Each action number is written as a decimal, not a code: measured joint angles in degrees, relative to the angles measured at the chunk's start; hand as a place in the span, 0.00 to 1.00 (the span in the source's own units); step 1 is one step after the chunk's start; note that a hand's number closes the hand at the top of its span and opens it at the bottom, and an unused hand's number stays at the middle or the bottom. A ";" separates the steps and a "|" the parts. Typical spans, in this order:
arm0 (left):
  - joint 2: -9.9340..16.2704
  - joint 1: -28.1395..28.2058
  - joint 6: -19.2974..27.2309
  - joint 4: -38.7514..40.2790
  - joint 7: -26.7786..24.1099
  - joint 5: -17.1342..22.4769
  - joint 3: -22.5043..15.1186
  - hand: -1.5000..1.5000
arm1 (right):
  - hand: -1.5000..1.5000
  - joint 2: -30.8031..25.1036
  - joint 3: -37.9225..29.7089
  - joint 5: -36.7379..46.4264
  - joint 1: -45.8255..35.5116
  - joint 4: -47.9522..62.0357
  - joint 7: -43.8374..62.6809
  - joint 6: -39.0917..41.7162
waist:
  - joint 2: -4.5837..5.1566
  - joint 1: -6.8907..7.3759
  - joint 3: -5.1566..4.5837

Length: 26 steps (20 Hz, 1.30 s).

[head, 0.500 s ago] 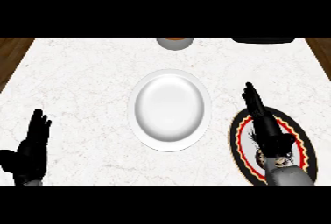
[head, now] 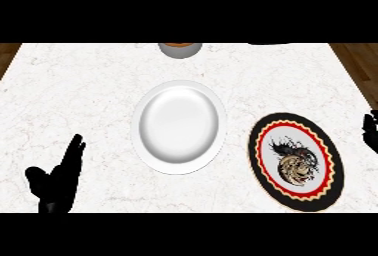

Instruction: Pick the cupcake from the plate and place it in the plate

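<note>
Cupcake (head: 179,49) cut off at top edge; left robot hand (head: 55,182) released; right robot hand (head: 370,131) mostly out of frame, state unclear.

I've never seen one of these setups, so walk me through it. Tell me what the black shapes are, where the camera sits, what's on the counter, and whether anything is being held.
The camera sits at the robot's head and looks steeply down at a white marble counter. The black shapes are the robot's hands. The left hand rests at the lower left, fingers straight, holding nothing. Only a sliver of the right hand shows at the right edge, too little to judge. On the counter lie a plain white plate in the middle and a patterned plate with a black and red rim to its right. The cupcake stands at the far edge, on neither plate.
</note>
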 measured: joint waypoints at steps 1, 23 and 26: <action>-0.17 -0.36 -0.36 -0.13 0.85 0.09 -0.53 0.50 | 0.00 0.12 -2.19 0.04 1.11 -0.47 -0.24 -2.26 | -0.10 -0.04 0.08; -3.53 -7.42 -4.27 -0.20 10.27 -1.41 -4.35 0.50 | 0.00 -8.61 -6.76 6.69 35.81 -33.32 20.78 9.37 | 0.30 5.18 -0.06; -3.25 -6.72 -5.48 -0.59 9.94 -1.39 -4.12 0.50 | 0.00 -9.91 -3.29 10.85 33.91 -35.95 29.41 10.54 | 0.35 5.73 -0.05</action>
